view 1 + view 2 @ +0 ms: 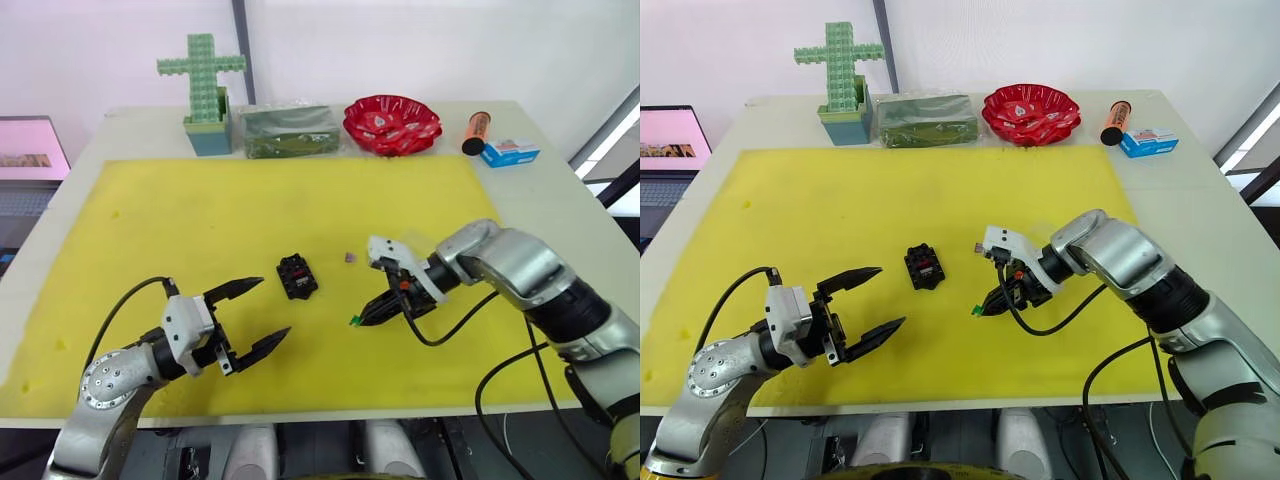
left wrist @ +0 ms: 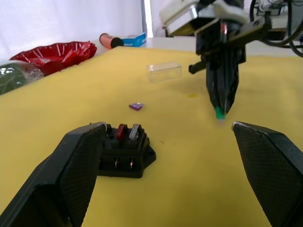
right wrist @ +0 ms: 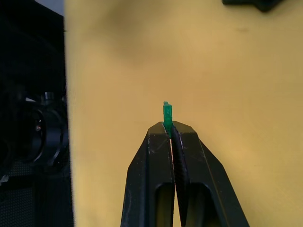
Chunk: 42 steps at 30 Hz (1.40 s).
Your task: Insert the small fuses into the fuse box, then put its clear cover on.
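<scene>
The black fuse box sits mid-mat, with a red fuse and a grey fuse standing in its top slots. A purplish fuse lies loose on the mat just right of the box. My right gripper is shut on the green fuse, tip pointing down, just above the mat right of the box. The clear cover lies on the mat beyond that gripper. My left gripper is open and empty, near and left of the box.
A yellow mat covers the table. Along its far edge stand a green brick cross, a clear-wrapped green package, a red bowl, an orange cylinder and a blue-white box. A laptop is off to the left.
</scene>
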{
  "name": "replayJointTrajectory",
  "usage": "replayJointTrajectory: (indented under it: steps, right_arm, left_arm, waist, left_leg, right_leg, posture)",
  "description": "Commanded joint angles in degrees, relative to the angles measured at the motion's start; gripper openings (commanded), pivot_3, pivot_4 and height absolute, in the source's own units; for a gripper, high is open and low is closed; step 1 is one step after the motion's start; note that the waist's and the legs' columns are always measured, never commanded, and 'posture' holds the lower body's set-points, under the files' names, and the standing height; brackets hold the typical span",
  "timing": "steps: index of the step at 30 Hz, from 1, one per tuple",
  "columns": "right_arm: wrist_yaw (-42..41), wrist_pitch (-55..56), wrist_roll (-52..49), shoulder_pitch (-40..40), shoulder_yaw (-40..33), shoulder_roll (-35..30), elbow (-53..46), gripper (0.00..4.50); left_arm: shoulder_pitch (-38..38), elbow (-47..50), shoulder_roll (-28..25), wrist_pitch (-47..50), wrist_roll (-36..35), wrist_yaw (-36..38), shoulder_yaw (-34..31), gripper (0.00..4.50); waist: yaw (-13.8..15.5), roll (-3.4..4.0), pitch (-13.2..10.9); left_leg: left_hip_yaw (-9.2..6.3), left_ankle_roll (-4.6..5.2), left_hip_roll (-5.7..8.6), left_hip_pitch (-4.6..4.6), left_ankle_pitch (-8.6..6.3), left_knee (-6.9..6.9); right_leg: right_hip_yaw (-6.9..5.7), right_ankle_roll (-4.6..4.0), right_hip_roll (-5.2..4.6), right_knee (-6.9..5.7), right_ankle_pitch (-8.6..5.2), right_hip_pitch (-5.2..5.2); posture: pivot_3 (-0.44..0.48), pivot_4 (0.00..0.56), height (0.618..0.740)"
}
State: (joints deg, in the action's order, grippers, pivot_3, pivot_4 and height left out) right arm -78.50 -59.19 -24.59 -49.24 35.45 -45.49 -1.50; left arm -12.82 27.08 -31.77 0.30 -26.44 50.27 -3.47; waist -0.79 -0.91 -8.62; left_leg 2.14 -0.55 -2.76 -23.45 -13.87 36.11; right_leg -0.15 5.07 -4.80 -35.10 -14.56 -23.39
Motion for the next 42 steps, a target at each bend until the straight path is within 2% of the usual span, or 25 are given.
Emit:
replayJointTrajectory:
  steps: [1,7,14,15,16,19,28,42]
  right_arm:
    - [-4.84,3.07,2.48,-4.21,2.0,2.46,5.99,0.02]
    - [-11.08,4.69,4.12,-8.65,3.07,7.55,16.53,0.02]
    - [-13.88,5.45,6.72,-9.62,3.88,9.73,21.17,0.02]
    - [-13.77,5.37,7.06,-9.72,3.65,10.13,21.78,0.5]
    - [-13.68,5.31,7.36,-9.76,3.43,10.43,22.26,0.65]
    - [-13.24,5.04,8.14,-9.75,2.82,11.23,23.57,0.65]
    - [-12.01,1.97,8.26,-9.54,-0.01,11.49,26.29,0.65]
    - [-10.34,-5.13,6.5,-6.69,-1.92,11.17,23.52,0.65]
  left_arm:
    - [0.34,0.87,-0.12,0.24,-0.62,0.17,0.09,4.5]
    - [-0.47,2.8,0.14,0.88,-0.18,-0.73,0.8,4.5]
    - [-1.51,4.07,0.45,0.93,0.34,-1.68,1.55,4.5]
    - [-1.44,4.07,0.46,0.95,0.39,-1.8,1.66,4.5]
    - [-1.35,4.0,0.46,0.92,0.41,-1.92,1.76,4.5]
    - [-1.21,3.81,0.47,0.86,0.42,-2.11,2.01,4.5]
    - [-0.5,4.26,0.33,1.66,0.45,-2.29,2.49,4.5]
    - [0.81,6.27,-0.1,4.81,-0.2,-2.98,2.4,4.5]
  waist:
    - [-0.08,0.01,0.0]
    - [0.04,0.03,-0.02]
    - [0.04,0.02,-0.01]
    - [0.01,0.03,-0.02]
    - [0.0,0.03,-0.02]
    - [0.0,0.03,-0.02]
    - [0.08,0.03,-0.02]
    - [0.03,0.03,-0.01]
  left_leg:
    - [0.0,0.0,-0.01,0.0,0.0,0.0]
    - [-0.04,0.0,-0.07,0.01,0.0,-0.02]
    - [-0.04,0.0,-0.06,0.01,0.0,0.0]
    - [-0.04,0.0,-0.06,0.01,0.0,0.0]
    - [-0.04,0.0,-0.06,0.01,0.0,-0.01]
    - [-0.04,0.0,-0.07,0.01,0.0,-0.04]
    - [-0.03,0.0,-0.07,0.01,0.0,0.0]
    - [-0.04,0.0,-0.06,0.01,0.0,0.0]
  right_leg:
    - [0.0,0.0,0.01,-0.01,0.0,-0.02]
    - [-0.01,0.01,0.11,-0.04,0.0,-0.01]
    - [0.0,0.0,0.09,-0.06,0.01,0.01]
    - [0.0,0.0,0.09,-0.06,0.01,0.0]
    - [0.0,0.0,0.09,-0.06,0.01,0.0]
    - [0.0,0.01,0.11,-0.08,0.01,-0.02]
    - [0.0,0.01,0.11,-0.08,0.01,0.0]
    - [0.0,0.02,0.13,-0.1,0.02,0.0]
  posture:
    - [0.0,0.15,0.74]
    - [0.0,0.15,0.74]
    - [0.0,0.15,0.74]
    - [0.0,0.15,0.74]
    - [0.0,0.15,0.74]
    - [0.0,0.15,0.74]
    - [0.0,0.15,0.74]
    - [0.0,0.15,0.74]
